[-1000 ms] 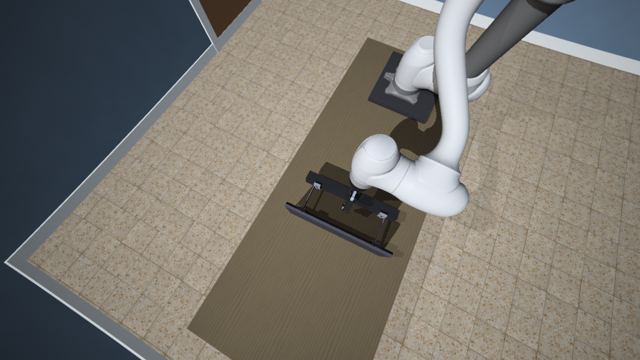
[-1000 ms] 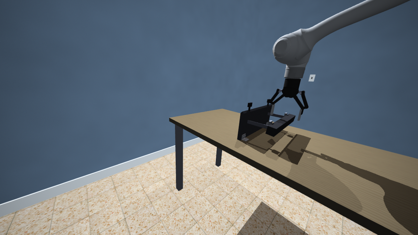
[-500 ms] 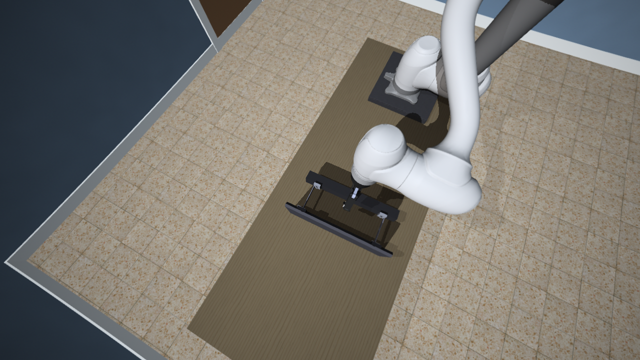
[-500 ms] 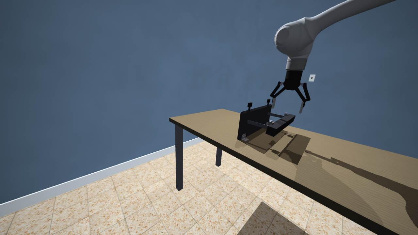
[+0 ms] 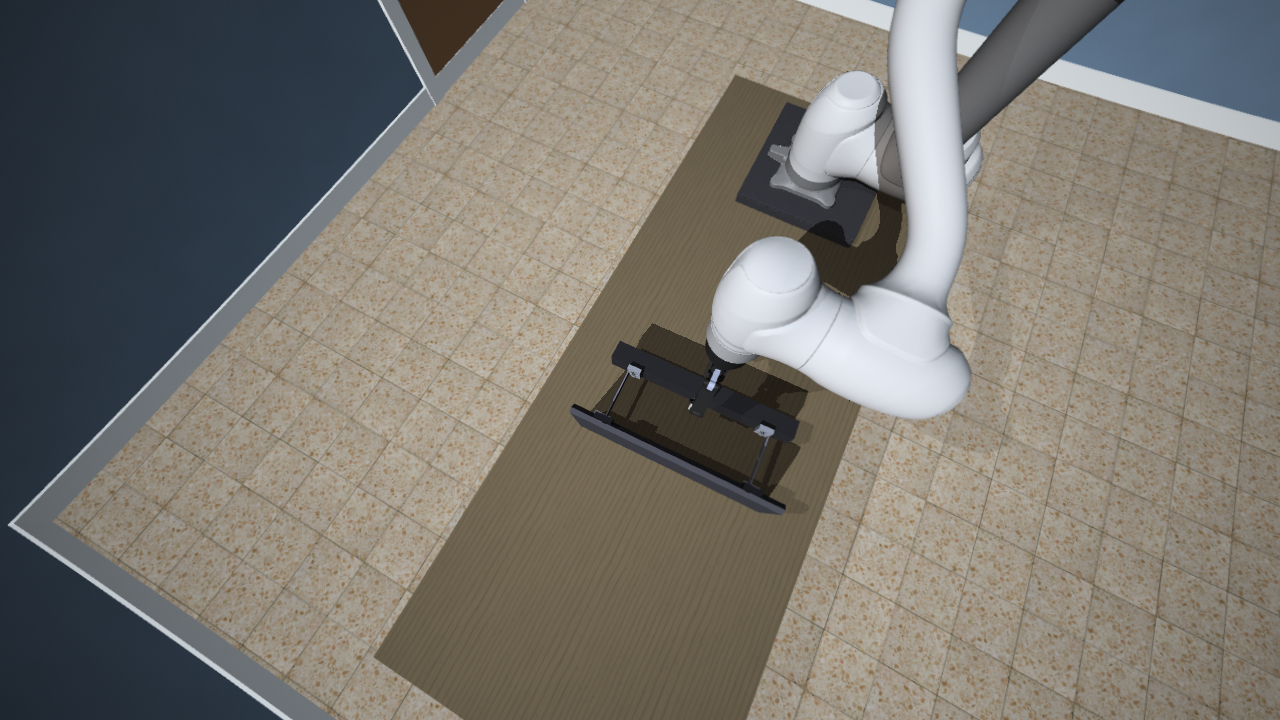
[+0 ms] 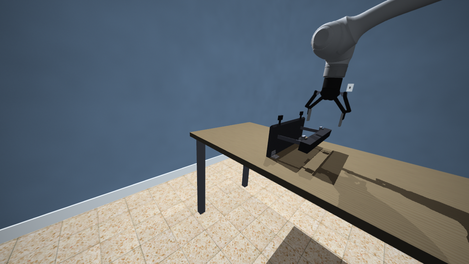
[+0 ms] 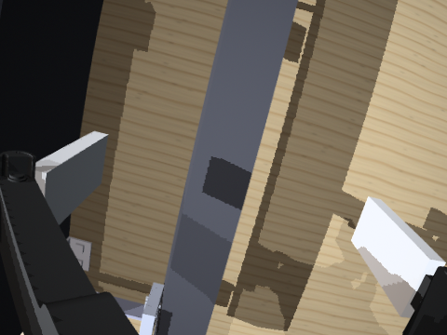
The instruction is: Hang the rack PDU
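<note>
The PDU [image 5: 714, 398] is a long dark bar lying level on two thin rods [image 6: 290, 139] that stick out from an upright dark panel [image 6: 284, 136] on the table. It also shows in the side view [image 6: 314, 139], and as a grey-blue strip in the wrist view [image 7: 242, 130]. Small light pieces [image 5: 635, 369] sit near each end of the bar. My gripper [image 6: 324, 119] is open and empty, a little above the middle of the bar with one finger to each side. It also shows in the wrist view [image 7: 233, 214]. I cannot make out the keyhole slots or the buttons.
The panel [image 5: 676, 465] stands across most of the width of the wooden table [image 5: 617, 501], with two small knobs [image 6: 280, 118] on its top edge. My arm's base [image 5: 810, 179] is mounted at the table's far end. The arm casts a shadow along the table.
</note>
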Robot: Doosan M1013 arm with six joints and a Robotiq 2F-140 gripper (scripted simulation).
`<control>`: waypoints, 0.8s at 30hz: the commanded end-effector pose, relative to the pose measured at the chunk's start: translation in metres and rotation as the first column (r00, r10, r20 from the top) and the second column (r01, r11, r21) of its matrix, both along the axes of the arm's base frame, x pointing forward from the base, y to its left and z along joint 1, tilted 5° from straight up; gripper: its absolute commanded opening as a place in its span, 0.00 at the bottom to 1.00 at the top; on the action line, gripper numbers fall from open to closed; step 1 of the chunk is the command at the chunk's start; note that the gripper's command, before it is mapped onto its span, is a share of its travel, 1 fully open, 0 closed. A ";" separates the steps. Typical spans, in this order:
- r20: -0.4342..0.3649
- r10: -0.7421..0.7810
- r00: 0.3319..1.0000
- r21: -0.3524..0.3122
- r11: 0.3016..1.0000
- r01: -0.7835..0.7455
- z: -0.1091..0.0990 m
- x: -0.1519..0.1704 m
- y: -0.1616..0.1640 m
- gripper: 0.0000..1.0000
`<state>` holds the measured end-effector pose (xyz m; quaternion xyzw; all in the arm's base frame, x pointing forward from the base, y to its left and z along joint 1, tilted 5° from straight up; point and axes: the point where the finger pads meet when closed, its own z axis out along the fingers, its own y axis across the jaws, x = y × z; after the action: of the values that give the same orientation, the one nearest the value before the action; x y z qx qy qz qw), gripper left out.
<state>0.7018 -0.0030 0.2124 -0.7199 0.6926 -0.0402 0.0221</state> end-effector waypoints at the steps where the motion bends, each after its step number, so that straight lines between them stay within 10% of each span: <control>1: 0.002 0.003 1.000 0.002 1.000 -0.003 0.000 -0.010 0.002 1.00; 24: 0.002 0.003 1.000 0.002 1.000 -0.003 -0.008 -0.102 -0.002 1.00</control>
<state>0.6114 -0.0024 0.2054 -0.7219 0.6905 -0.0404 0.0220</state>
